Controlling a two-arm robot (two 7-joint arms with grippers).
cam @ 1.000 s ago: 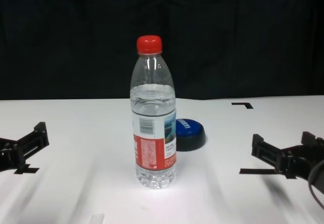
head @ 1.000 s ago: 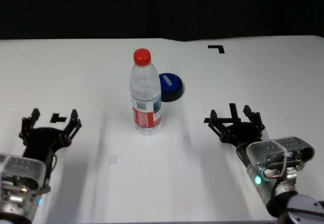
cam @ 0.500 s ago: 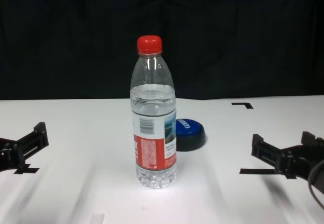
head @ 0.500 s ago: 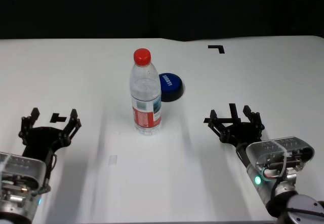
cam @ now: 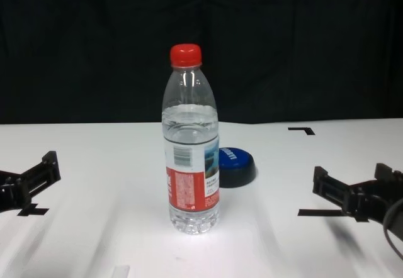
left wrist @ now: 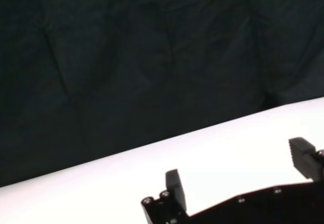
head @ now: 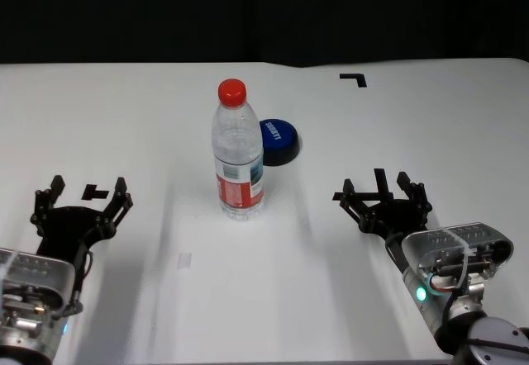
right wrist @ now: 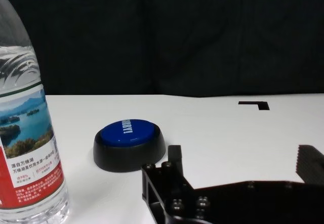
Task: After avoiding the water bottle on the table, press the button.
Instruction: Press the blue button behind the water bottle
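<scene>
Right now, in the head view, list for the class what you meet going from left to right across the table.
left gripper, open → water bottle → button → right gripper, open. The bottle's side overlaps the button's left edge, but its centre lies clearly further left.

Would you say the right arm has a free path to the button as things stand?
Probably yes. The button sits behind and to the right of the water bottle, and bare table lies between it and the open right end effector.
</scene>
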